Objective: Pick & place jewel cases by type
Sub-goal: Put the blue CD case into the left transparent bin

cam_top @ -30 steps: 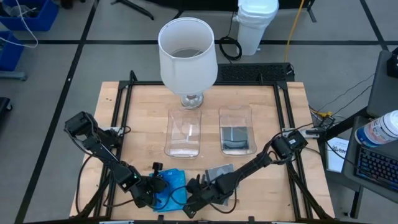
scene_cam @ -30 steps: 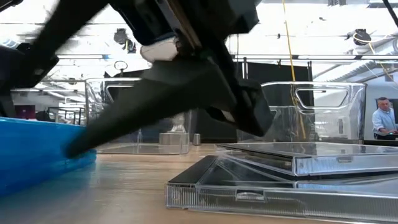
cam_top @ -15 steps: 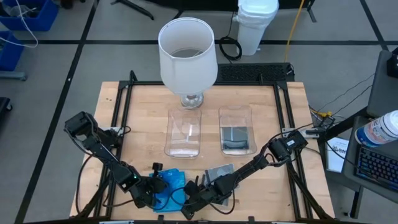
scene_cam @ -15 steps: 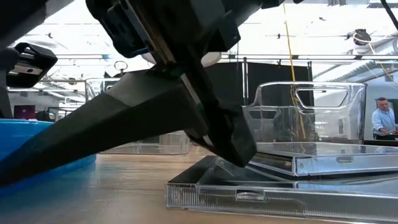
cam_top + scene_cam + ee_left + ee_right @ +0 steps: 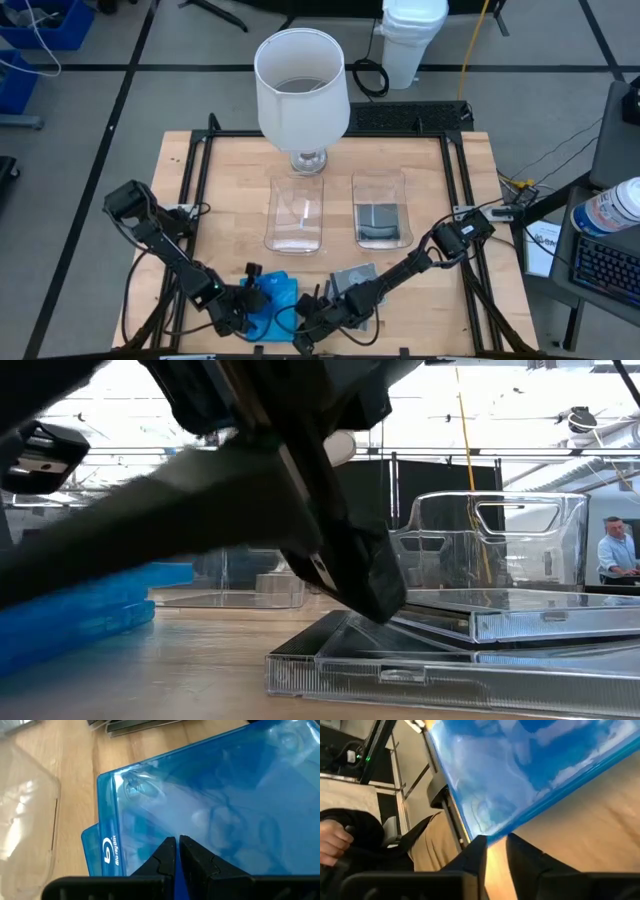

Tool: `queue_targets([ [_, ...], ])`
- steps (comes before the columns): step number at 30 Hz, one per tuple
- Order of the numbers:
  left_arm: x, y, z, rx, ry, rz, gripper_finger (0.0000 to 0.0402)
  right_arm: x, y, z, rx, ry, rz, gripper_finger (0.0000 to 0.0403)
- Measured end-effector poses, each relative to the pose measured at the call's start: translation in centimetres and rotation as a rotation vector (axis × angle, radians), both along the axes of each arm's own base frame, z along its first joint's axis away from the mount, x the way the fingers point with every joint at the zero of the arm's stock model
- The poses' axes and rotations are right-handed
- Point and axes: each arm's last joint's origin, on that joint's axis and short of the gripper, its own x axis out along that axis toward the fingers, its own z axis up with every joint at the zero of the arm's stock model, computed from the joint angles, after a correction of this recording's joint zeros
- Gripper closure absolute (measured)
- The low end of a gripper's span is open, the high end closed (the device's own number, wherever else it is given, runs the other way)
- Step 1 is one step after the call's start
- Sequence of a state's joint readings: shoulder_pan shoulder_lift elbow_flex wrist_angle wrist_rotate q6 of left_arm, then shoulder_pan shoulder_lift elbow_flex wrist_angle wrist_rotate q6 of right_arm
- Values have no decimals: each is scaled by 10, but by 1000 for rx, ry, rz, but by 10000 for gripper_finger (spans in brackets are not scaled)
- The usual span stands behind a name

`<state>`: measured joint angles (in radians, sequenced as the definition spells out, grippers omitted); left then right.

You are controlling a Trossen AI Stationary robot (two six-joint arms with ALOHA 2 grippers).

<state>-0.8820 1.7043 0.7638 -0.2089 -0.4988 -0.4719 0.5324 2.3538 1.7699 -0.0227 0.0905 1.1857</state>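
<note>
Two bright blue jewel cases [image 5: 275, 292] lie stacked near the table's front edge; in the left wrist view the top one [image 5: 210, 805] sits askew over the lower one [image 5: 100, 855]. My left gripper [image 5: 243, 303] is shut over the top case from the left. My right gripper [image 5: 303, 322] is closing on the same case from the right. A short way to the right, smoky grey jewel cases [image 5: 355, 278] lie stacked flat on the wood, and another dark case lies in the right clear tray [image 5: 382, 180]. My left gripper's two fingers are shut together over the top blue case, slanting down from the table's left. The case lies tilted over the lower blue one. My right gripper has a finger on either side of the case's near right edge [image 5: 492, 836], coming from the right and slanting down. That edge is raised off the lower case [image 5: 100, 622].
Two clear trays [image 5: 297, 235] stand side by side at mid-table; behind them is a white lampshade-like vessel [image 5: 302, 85] on a glass foot. The black frame rail [image 5: 455, 200] borders the table. A person [image 5: 615, 560] sits in the room beyond.
My right gripper has narrowed its fingers onto the top blue case's edge. In the low view that case's right end has risen off the blue case below it.
</note>
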Motion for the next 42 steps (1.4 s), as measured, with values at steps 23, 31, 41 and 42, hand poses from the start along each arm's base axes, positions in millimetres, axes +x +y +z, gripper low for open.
queue_targets([
  [23,17,9,4,-3,-29,44,366,-10,18,1,-24,-16,174,379],
  [31,-2,4,53,-91,-73,-64,366,-11,19,1,-87,-49,231,391],
  [41,-48,-3,60,-173,42,27,366,-11,19,1,-138,-82,283,393],
  [42,-50,-8,58,-191,50,16,366,-11,19,3,-139,-85,284,393],
])
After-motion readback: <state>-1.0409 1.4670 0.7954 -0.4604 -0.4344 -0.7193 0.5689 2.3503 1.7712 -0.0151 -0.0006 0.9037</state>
